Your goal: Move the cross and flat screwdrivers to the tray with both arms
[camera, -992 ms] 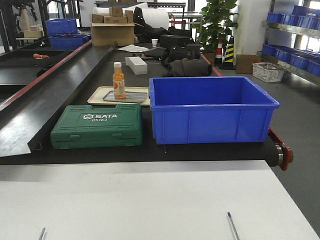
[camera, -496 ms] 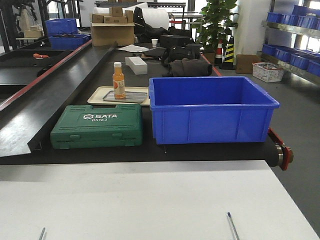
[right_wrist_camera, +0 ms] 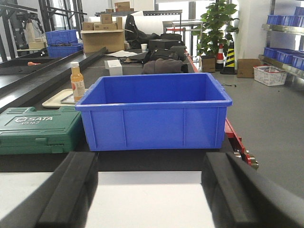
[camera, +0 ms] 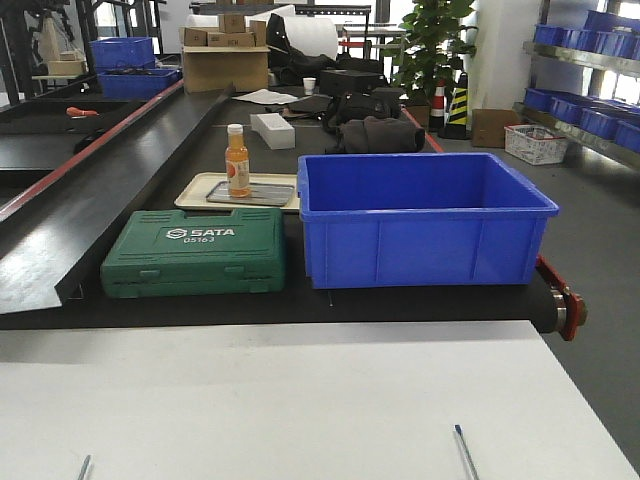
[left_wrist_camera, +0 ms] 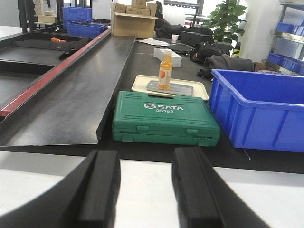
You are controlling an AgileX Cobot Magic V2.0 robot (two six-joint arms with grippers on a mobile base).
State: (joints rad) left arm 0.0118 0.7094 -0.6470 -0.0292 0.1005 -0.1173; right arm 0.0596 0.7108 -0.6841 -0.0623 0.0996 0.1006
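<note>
**Both jaws wide, nothing held**

Front view: the left screwdriver (camera: 84,467) at 7 o'clock and the right screwdriver (camera: 465,452) at 5 o'clock show only thin shafts at the near edge of the white table (camera: 300,400). At 11 o'clock the grey tray (camera: 265,194) lies on a beige tray (camera: 193,190), behind the green case (camera: 195,252). An orange bottle (camera: 237,160) stands on it, and a blue bin (camera: 425,225) is just beside it.

Left wrist view: my left gripper (left_wrist_camera: 145,190) gapes, with nothing between its fingers. The grey tray sits at 12 o'clock, past the case.

Right wrist view: my right gripper (right_wrist_camera: 149,194) is spread wide and holds nothing. The bin fills 12 o'clock. A sliver of the grey tray shows at 9 o'clock.
</note>
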